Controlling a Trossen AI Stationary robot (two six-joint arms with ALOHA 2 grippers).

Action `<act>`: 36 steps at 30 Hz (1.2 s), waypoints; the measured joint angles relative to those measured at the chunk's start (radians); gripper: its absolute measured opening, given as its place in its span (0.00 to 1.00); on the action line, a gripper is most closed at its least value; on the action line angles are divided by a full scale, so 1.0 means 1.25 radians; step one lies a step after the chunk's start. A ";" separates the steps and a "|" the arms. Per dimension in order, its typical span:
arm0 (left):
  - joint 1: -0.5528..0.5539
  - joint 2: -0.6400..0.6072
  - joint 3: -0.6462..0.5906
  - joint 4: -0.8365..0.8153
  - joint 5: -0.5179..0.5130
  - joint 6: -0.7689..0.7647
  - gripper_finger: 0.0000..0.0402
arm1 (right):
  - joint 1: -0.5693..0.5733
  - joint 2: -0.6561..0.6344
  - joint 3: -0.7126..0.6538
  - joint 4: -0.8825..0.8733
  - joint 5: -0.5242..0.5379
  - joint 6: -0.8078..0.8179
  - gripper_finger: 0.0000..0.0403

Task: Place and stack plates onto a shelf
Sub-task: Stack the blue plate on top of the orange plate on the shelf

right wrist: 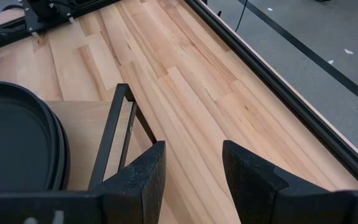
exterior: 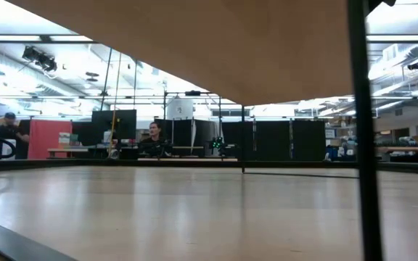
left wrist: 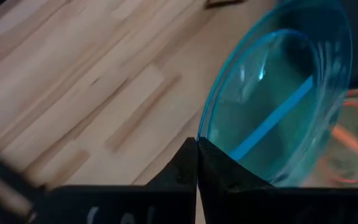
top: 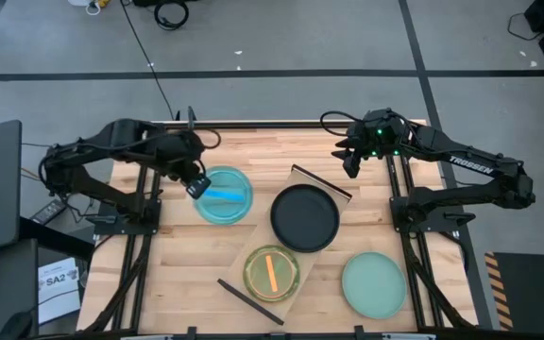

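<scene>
My left gripper [top: 196,187] is shut on the translucent teal plate [top: 227,196], which is over the table just left of the shelf [top: 263,236]. The shelf is a light board lying askew mid-table, with dark end strips. A matte black plate [top: 305,217] and a green plate with an orange streak [top: 271,272] sit on it. The mint-green plate [top: 374,283] lies flat on the table near its right front. My right gripper [top: 350,162] is open and hovers by the shelf's far end strip [right wrist: 114,137], touching nothing. My left gripper [left wrist: 196,146] pinches the teal plate [left wrist: 272,93] by its rim [left wrist: 205,134], on the side toward the table's left. The fingers come in from the left, slanting down. The plate reaches away from the fingertips toward the shelf; it is well clear of the table.
Both arm bases stand at the table's left and right sides. Bare planked table top lies left of the teal plate and along the far right edge [right wrist: 229,74]. The low view looks under the shelf board [exterior: 231,51] past a dark post [exterior: 361,130]; people sit in the room beyond.
</scene>
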 joint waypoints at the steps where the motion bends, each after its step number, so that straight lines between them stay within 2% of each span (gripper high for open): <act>1: 0.000 0.001 0.007 0.016 0.009 0.000 0.01 | 0.000 0.000 0.000 0.000 0.000 0.000 0.41; 8: -0.030 0.019 0.013 0.143 0.050 -0.003 0.01 | 0.000 0.000 0.000 0.000 0.000 0.000 0.41; 23: -0.203 0.179 0.012 0.236 0.112 -0.109 0.01 | 0.000 0.000 0.000 -0.006 -0.001 0.000 0.41; 36: -0.267 0.250 0.011 0.325 0.133 -0.174 0.01 | 0.000 0.000 0.000 -0.014 -0.001 0.000 0.41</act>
